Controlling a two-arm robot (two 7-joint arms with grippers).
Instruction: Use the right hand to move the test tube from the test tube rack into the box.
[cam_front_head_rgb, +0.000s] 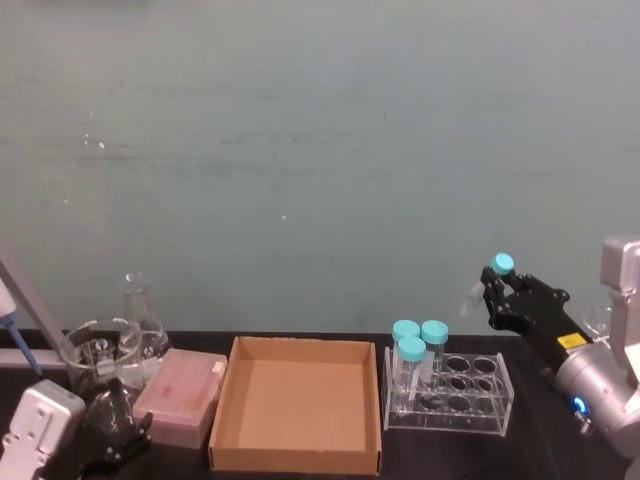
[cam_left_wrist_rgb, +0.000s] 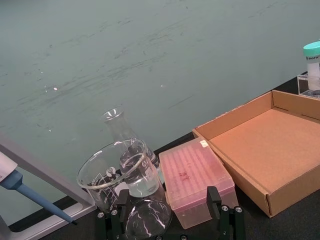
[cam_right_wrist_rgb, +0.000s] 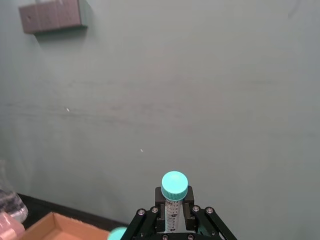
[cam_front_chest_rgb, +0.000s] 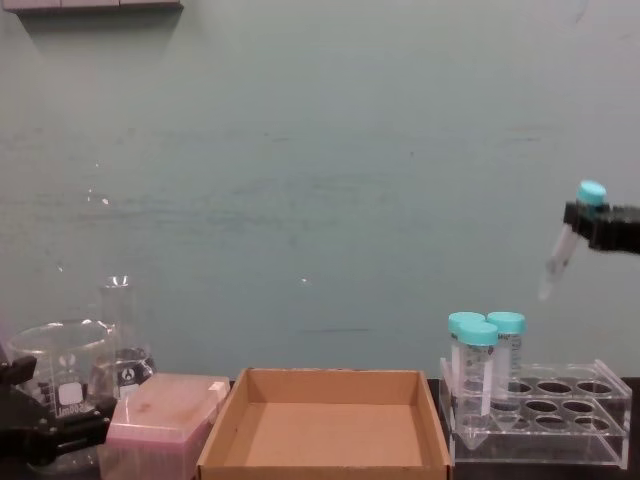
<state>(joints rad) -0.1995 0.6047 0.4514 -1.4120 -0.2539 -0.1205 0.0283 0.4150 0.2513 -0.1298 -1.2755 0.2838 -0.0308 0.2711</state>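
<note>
Where the right hand pinches it, the test tube hangs tilted.

A: Where is the tube?
B: High at the right edge, tilted, pinched below its cap by the right gripper, above the rack. The box lies left of the rack.

Blk R gripper, silver arm, blue LED

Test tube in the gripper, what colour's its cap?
Teal. The test tube shows best in the right wrist view.
</note>
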